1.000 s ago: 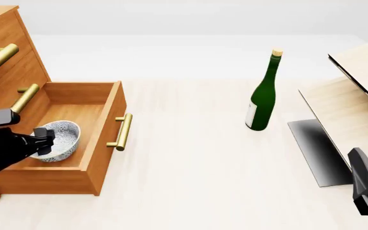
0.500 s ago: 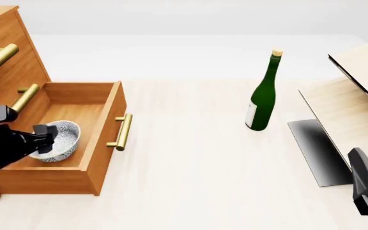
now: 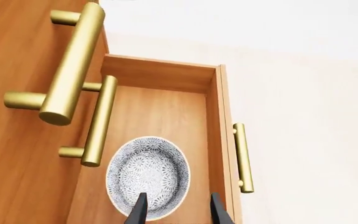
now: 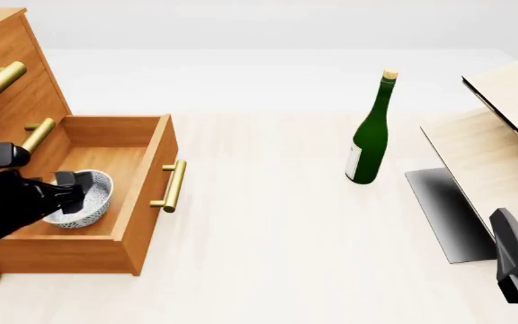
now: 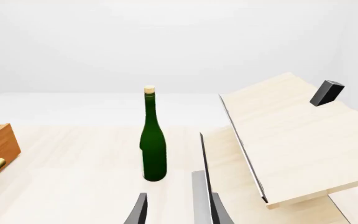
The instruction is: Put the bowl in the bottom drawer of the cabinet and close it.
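The bowl (image 4: 86, 199) sits upright on the floor of the bottom drawer (image 4: 142, 202), which stands pulled out from the cabinet (image 4: 11, 101). The left gripper (image 3: 175, 210) hangs over the near rim of the bowl with its fingers apart, one above the bowl's inside and the other past its rim, toward the drawer's front; whether they touch the bowl cannot be told. A green bottle (image 4: 369, 135) stands upright on the surface (image 4: 268, 236), well apart from the cabinet. The right gripper (image 5: 175, 210) hovers low near a pale wood structure (image 4: 502, 135), fingers apart, holding nothing.
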Robot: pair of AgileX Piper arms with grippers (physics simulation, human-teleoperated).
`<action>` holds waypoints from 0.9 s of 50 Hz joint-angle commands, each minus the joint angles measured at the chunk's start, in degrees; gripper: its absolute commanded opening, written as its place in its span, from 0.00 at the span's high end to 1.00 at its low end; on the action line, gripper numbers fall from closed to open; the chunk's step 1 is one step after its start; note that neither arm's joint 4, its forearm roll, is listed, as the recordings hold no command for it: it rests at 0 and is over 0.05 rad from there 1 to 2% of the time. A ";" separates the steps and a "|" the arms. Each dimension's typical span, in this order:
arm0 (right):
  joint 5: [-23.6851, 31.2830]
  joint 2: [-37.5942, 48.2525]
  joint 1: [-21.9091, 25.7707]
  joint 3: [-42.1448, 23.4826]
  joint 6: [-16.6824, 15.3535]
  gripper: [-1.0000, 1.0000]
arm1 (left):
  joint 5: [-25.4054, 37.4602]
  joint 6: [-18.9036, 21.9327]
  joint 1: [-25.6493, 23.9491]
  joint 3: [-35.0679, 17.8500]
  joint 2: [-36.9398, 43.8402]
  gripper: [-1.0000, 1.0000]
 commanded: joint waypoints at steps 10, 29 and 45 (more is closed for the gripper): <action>0.00 0.00 0.02 0.00 -0.01 0.00 | 1.74 -1.40 -4.80 -0.67 -2.74 0.00; -0.01 0.01 0.01 0.00 0.01 0.00 | 1.26 -3.45 -11.75 -1.53 -2.85 0.00; 0.02 -0.03 0.00 0.00 0.00 0.00 | 0.91 -5.02 -17.62 -2.51 -2.92 0.00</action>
